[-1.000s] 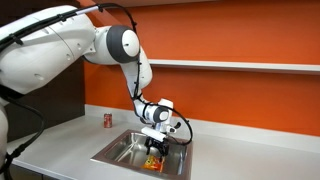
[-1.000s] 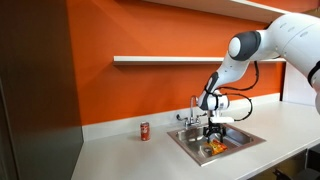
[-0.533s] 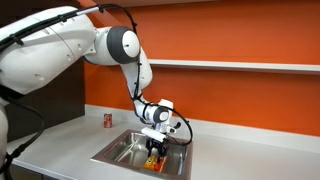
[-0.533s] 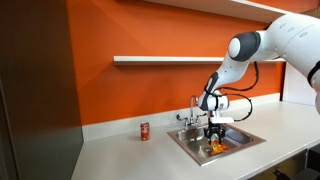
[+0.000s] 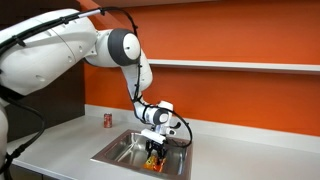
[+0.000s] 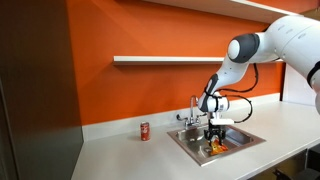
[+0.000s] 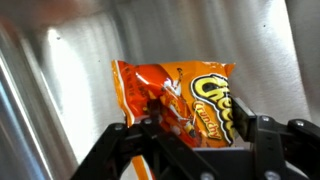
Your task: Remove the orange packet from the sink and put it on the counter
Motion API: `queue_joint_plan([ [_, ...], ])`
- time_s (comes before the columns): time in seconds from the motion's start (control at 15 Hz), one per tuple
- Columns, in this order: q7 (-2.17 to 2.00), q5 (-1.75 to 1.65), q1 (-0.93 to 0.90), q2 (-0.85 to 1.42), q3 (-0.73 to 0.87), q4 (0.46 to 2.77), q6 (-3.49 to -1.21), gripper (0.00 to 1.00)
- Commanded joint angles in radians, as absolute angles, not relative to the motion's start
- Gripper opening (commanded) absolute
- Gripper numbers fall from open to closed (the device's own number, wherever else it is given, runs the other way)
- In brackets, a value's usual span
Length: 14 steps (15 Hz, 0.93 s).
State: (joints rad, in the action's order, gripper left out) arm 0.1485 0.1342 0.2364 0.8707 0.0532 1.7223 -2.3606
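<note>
The orange packet (image 7: pixel 180 98) lies flat on the steel floor of the sink (image 5: pixel 112 152), printed with yellow and red markings. My gripper (image 7: pixel 192 126) points down into the basin, and its jaws are still closing, one finger over the packet's printed face and the other by its edge. In both exterior views the gripper (image 5: pixel 152 152) (image 6: pixel 214 138) is low in the sink (image 6: pixel 184 140), with the packet (image 5: pixel 152 164) (image 6: pixel 214 148) showing just under it. The light counter (image 5: pixel 250 150) (image 6: pixel 120 152) surrounds the basin.
A small red can (image 5: pixel 108 120) (image 6: pixel 144 131) stands upright on the counter beside the sink. The chrome faucet (image 6: pixel 193 108) rises at the sink's back edge, close to my wrist. An orange wall with a shelf (image 6: pixel 160 60) runs behind.
</note>
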Motion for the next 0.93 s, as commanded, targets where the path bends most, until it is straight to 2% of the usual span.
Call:
queue_joint_plan([
  [0.0,0.153,0.133,0.248,0.883,0.04,1.691,-2.328,0.41],
  [0.27,0.15,0.131,0.245,0.876,0.042,1.686,-2.325,0.09],
  [0.4,0.148,0.13,0.244,0.873,0.043,1.685,-2.323,0.0],
  [0.53,0.146,0.129,0.242,0.869,0.044,1.686,-2.32,0.03],
  [0.67,0.143,0.129,0.239,0.864,0.044,1.689,-2.32,0.0],
  [0.87,0.14,0.129,0.234,0.846,0.044,1.696,-2.312,0.02],
])
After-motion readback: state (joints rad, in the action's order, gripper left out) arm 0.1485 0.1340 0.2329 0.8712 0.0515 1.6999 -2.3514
